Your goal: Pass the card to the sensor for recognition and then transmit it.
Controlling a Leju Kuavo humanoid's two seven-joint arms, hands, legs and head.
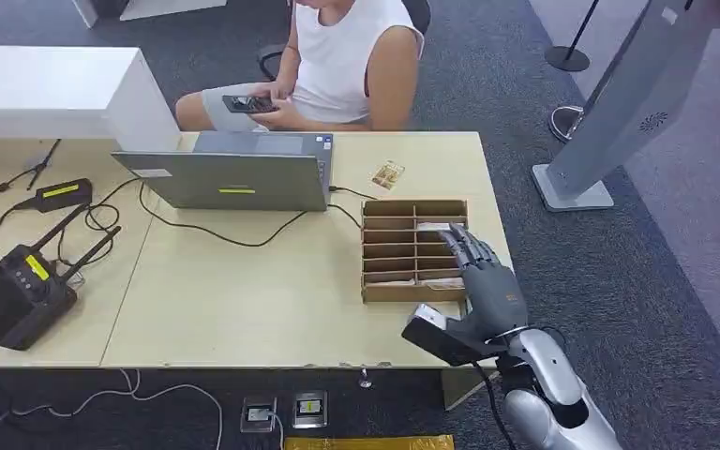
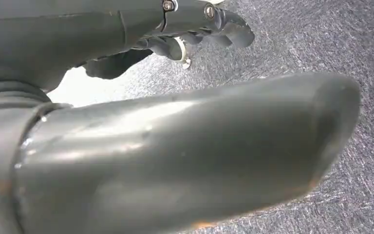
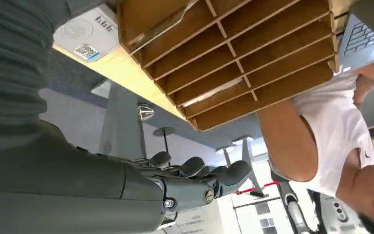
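Note:
A wooden divided box (image 1: 413,249) stands on the right part of the table, with white cards (image 1: 430,227) lying in some compartments. My right hand (image 1: 487,281) reaches over the box's right side with its fingers stretched out above those compartments, holding nothing. The right wrist view shows the box (image 3: 233,53) with a pale card (image 3: 214,90) in one slot, and the fingers (image 3: 195,168) apart from it. The dark sensor (image 1: 436,334) is mounted on my right wrist. My left hand (image 2: 195,29) hangs over grey carpet, fingers loosely bent, holding nothing.
A grey laptop (image 1: 234,173) with a black cable stands behind the box, and a small printed card (image 1: 387,174) lies beside it. A black radio unit (image 1: 14,291) sits at the left. A person (image 1: 337,66) sits behind the table with a phone. A grey kiosk (image 1: 619,103) stands at right.

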